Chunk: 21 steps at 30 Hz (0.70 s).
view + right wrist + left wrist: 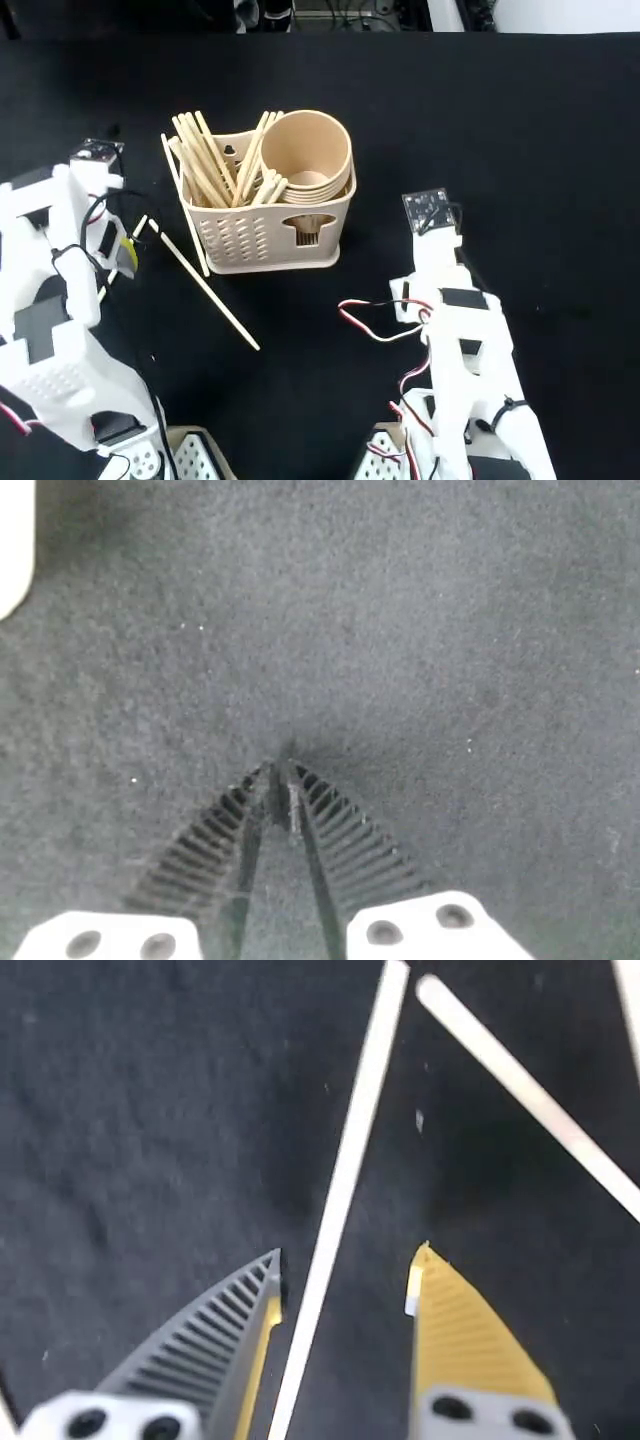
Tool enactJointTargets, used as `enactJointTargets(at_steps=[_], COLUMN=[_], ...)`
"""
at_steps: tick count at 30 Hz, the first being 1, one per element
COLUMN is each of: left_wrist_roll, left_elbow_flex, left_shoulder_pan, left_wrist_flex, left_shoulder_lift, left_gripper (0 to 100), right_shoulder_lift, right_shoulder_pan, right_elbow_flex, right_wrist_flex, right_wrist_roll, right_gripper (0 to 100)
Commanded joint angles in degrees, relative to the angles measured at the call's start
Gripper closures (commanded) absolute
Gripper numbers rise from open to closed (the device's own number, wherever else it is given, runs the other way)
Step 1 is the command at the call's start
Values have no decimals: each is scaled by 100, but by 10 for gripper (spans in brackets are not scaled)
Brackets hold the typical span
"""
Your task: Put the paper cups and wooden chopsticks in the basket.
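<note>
The cream basket (pixel 262 240) stands mid-table, holding stacked paper cups (pixel 308 155) and a bundle of wooden chopsticks (pixel 212 165). Left of it, one long chopstick (pixel 205 285) lies slanted on the black cloth. A second chopstick (pixel 128 250) lies beside it, running between the fingers of my left gripper (pixel 122 262). In the left wrist view the left gripper (pixel 347 1257) is open, its grey and yellow fingers on either side of this chopstick (pixel 345 1175), and the long chopstick (pixel 520 1090) lies just beyond. My right gripper (pixel 281 772) is shut on nothing, low over bare cloth to the right of the basket.
A black cloth (pixel 500 120) covers the table. One more chopstick leans against the basket's left wall (pixel 190 225). Red and white cables (pixel 375 320) loop beside the right arm. A pale corner (pixel 14 540) sits at the edge of the right wrist view.
</note>
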Motion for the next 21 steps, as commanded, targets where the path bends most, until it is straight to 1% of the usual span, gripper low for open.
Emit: enactJointTargets(at_steps=[1,2,4,7,9,11,13,17,21], left_wrist_roll=[-35,-35,-35,-35,-35,-35,-35,-26,0], left_elbow_flex=[84,101,119,66,119,92,127,145,198], left_shoulder_pan=[92,84,48,57,48,40,75,110,57], left_wrist_flex=[-659,-765,-853,-853,-835,-668,-360,325,914], left_shoulder_lift=[176,273,404,457,360,149,-167,-1196,-2558], left_gripper=[795,798,844,977,954,977,972,972,972], right_shoulder_lift=[-22,-22,-22,-22,-22,-22,-22,-22,-22], right_shoulder_pan=[-26,-26,-26,-26,-26,-26,-26,-26,-26], right_elbow_flex=[-48,-48,-48,-48,-48,-48,-48,-48,-48], right_wrist_flex=[35,35,35,35,35,35,35,35,35], right_wrist_roll=[35,35,35,35,35,35,35,35,35], right_gripper=[986,986,986,986,986,986,986,986,986])
